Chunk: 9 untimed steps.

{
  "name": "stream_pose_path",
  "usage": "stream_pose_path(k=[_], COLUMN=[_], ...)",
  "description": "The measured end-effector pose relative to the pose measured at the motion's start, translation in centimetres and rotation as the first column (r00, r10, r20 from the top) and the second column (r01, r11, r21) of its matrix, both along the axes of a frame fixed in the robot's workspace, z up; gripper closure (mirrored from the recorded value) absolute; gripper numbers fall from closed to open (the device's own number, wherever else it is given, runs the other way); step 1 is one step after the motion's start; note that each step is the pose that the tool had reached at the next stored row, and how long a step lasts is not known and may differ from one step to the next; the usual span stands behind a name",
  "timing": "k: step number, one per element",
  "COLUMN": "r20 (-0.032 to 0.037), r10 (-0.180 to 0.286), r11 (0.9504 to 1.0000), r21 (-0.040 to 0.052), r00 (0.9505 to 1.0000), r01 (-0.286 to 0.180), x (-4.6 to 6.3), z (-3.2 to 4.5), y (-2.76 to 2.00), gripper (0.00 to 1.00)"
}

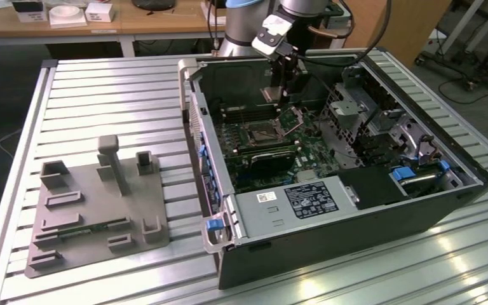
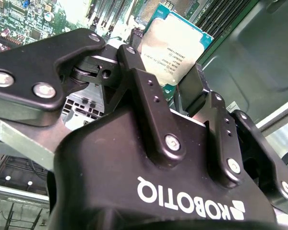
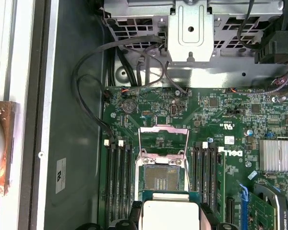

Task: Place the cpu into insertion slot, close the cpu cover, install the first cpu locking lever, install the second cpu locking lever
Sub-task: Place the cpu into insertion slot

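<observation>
Exterior view: arm [image 1: 242, 25] reaches down into the open computer case [image 1: 345, 241], which lies on a slatted table [image 1: 100, 95]. Gripper [image 1: 279, 95] hangs over the motherboard [image 1: 312, 157], above the insertion slot [image 1: 259, 135]. Jaws pinch the cpu [image 2: 175, 48] by two opposite edges; in the second wrist view its silvery face shows between the black fingers [image 2: 151, 100]. Chip is held clear of the board, not seated. In the first wrist view the slot lies bare, its dark centre with faint gold contacts exposed, with memory slots [image 3: 117, 177] on both sides. The cpu cover [image 3: 163, 128] stands swung up on its hinge, open. A grey fixture plate [image 1: 100, 197] sits on the table toward the exterior view's left of the case, well apart from the gripper
</observation>
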State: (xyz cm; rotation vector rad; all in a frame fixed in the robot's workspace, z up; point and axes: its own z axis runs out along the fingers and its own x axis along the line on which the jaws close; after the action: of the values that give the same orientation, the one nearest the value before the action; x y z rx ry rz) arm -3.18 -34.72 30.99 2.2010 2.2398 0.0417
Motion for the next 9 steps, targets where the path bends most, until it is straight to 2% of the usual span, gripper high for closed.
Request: stream_pose_path(k=[5, 9], r20=[0.0001, -0.0006], r10=[0.0, 0.001], r11=[1.0, 1.0], r21=[0.0003, 0.0001], r00=[1.0, 1.0], r01=[0.0, -0.001], x=[0.01, 0.0], z=[-0.08, -0.74], y=[0.06, 0.17], gripper=[0.46, 0.46])
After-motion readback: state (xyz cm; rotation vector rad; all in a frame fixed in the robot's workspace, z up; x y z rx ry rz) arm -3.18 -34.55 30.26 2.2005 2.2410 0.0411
